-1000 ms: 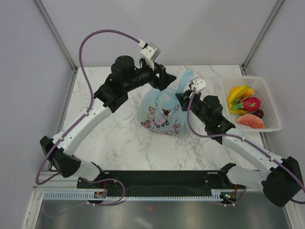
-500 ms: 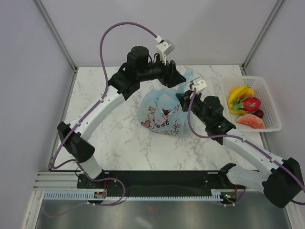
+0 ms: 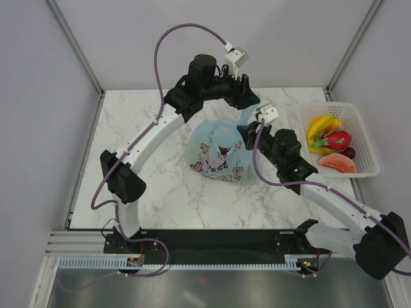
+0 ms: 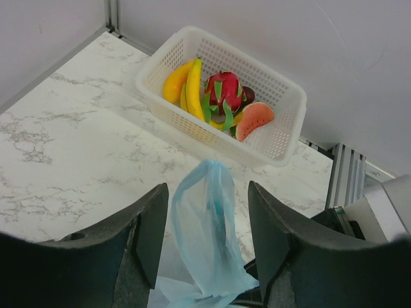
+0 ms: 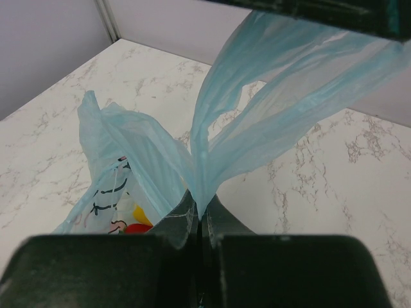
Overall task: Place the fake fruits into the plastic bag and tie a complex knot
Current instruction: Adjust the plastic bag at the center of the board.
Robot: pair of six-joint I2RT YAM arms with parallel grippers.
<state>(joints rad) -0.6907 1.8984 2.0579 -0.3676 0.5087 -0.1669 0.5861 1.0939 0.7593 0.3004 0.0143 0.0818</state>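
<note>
The light-blue plastic bag (image 3: 217,153) sits mid-table, and a bit of yellow and red fruit (image 5: 133,222) shows inside it. My right gripper (image 3: 247,132) is shut on one handle loop (image 5: 257,109), pinching it at the fingertips (image 5: 200,210). My left gripper (image 4: 207,192) is open, its fingers (image 4: 149,224) on either side of the upright handle loop (image 4: 209,218) without touching it. More fake fruits lie in the white basket (image 3: 366,138): bananas (image 4: 186,83), a dragon fruit (image 4: 223,90), an orange-red slice (image 4: 255,119) and a dark ball (image 3: 349,153).
The white mesh basket (image 4: 160,64) stands at the table's back right corner beside the frame post (image 3: 340,58). Grey walls close in the marble table (image 3: 148,186) at the back and on both sides.
My left arm has swung right along the back of the table until its gripper stands over the bag's handle loop, and its jaws have narrowed a little. The right arm and bag have stayed put.
</note>
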